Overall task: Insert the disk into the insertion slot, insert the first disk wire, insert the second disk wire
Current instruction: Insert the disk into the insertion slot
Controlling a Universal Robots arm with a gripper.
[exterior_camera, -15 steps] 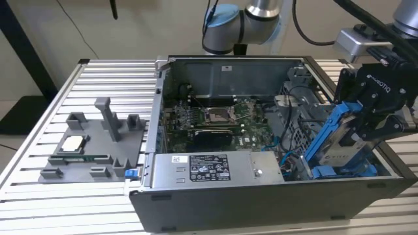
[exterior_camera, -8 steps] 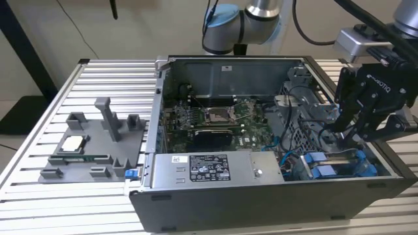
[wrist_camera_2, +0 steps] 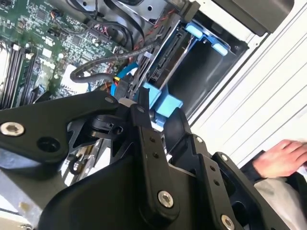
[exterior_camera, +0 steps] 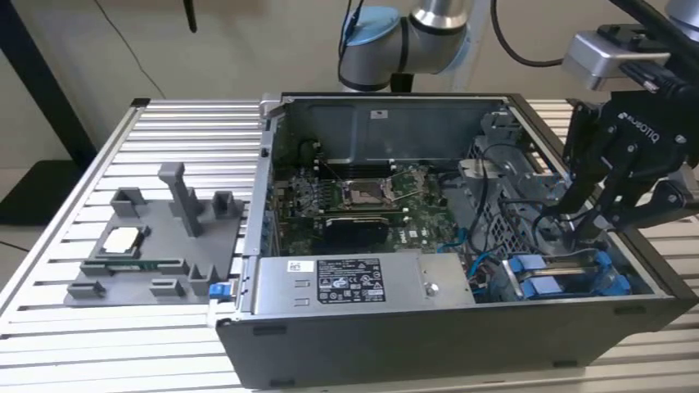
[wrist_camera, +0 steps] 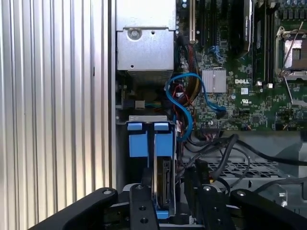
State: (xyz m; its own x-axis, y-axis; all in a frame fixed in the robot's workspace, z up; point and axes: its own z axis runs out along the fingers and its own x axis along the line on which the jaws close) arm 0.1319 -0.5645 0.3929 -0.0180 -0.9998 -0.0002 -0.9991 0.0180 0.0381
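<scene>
Right now the disk [wrist_camera: 164, 184] stands on edge in the insertion slot [wrist_camera_2: 180, 60], just past the PSU box [wrist_camera: 144, 48]. Its long axis runs from the blue tab end, nearest the PSU box, straight back to the gripper [wrist_camera: 168, 203].

The second wrist view gives the neighbouring bay, dark and open alongside the disk, plus a person's hand [wrist_camera_2: 283, 155] resting outside the case. The first wrist view looks down the disk's thin edge, w/ a blue cable [wrist_camera: 184, 96] looping beside the PSU box over the motherboard [wrist_camera: 240, 72].

The exterior view adds the grey fixture tray [exterior_camera: 153, 246], well apart on the PSU box's other side.

Arm comes down from above the case's back wall, wrist pointing straight down, and the gripper sits low inside at the disk's end away from the PSU box — open or clamped, can't tell.
</scene>
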